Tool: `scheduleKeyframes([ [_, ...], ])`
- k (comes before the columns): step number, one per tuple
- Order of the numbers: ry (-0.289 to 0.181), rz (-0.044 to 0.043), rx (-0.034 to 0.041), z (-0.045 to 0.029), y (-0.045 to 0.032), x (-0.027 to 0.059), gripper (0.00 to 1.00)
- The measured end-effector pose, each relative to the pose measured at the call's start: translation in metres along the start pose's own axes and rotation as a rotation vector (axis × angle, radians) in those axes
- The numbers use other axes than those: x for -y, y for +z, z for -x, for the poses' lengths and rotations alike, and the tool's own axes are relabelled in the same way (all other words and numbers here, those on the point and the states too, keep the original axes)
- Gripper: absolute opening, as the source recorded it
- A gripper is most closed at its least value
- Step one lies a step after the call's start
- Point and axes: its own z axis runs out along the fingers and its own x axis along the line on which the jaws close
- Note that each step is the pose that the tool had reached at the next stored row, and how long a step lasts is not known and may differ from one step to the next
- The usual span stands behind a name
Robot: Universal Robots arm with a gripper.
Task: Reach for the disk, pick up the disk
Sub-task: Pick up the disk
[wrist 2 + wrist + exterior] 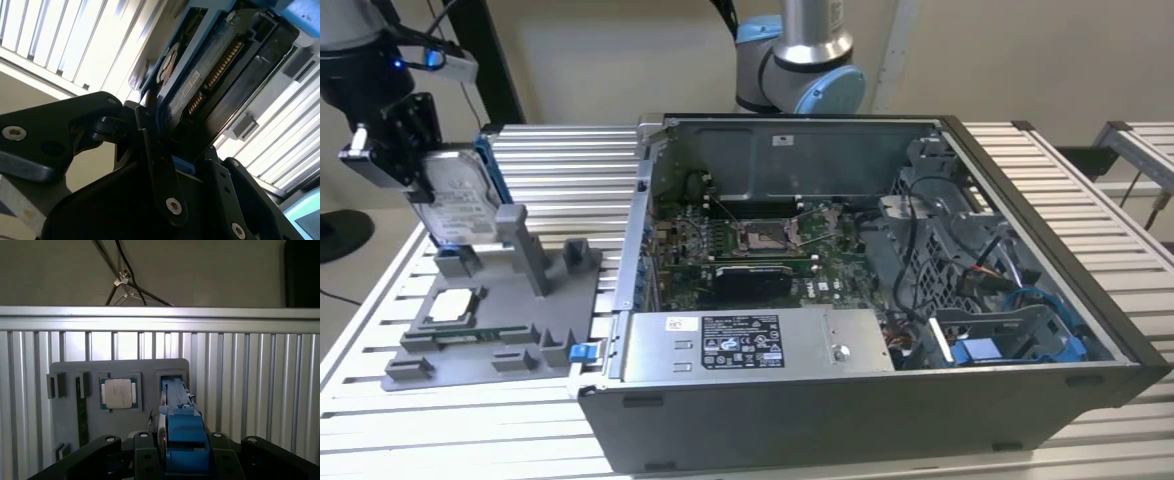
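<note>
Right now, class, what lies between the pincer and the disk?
The blue caddy: the pincer is shut on the caddy around the disk, as the exterior view and both wrist views show.

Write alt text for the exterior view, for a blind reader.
The gripper, jaws shut, holds the disk upright over a grey holder at the exterior view's left. A processor chip sits on that holder; an open computer case stands beside it on the slatted table.

Hangs at the exterior view's left, wrist tilted slightly, gripper (414,160) pointing downward. Pinches the disk (458,198) by its upper end between both fingers (146,456).
</note>
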Motion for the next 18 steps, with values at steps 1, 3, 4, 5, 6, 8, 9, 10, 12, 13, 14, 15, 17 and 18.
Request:
scheduleKeyframes([
  [1,0.000,0.0001,0.0000,0.0001,-0.0005,-0.0001,0.00],
  [3,0.000,-0.0001,0.0001,0.0001,-0.0011,-0.0001,0.00],
  [4,0.000,-0.0001,0.0000,0.0001,-0.0014,-0.0001,0.00],
  [5,0.000,-0.0001,0.0000,0.0001,-0.0017,-0.0001,0.00],
  [6,0.000,0.0001,-0.0001,0.0001,-0.0021,-0.0001,0.00],
  [8,0.000,0.0002,-0.0001,0.0000,-0.0028,0.0000,0.00],
  [9,0.000,0.0003,-0.0001,0.0000,-0.0033,0.0000,0.00],
  [10,0.000,0.0001,0.0000,0.0000,-0.0037,-0.0001,0.00],
  [12,0.000,0.0000,0.0000,0.0000,-0.0045,-0.0001,0.00],
  [13,0.000,0.0000,0.0000,0.0001,-0.0049,-0.0001,0.00],
  [14,0.000,0.0001,0.0000,0.0001,-0.0053,-0.0001,0.00],
  [15,0.000,0.0000,0.0000,0.0001,-0.0056,-0.0001,0.00],
  [17,0.000,0.0000,0.0000,0.0002,-0.0063,-0.0002,0.00],
  [18,0.000,0.0000,0.0000,0.0002,-0.0066,-0.0002,0.00],
])
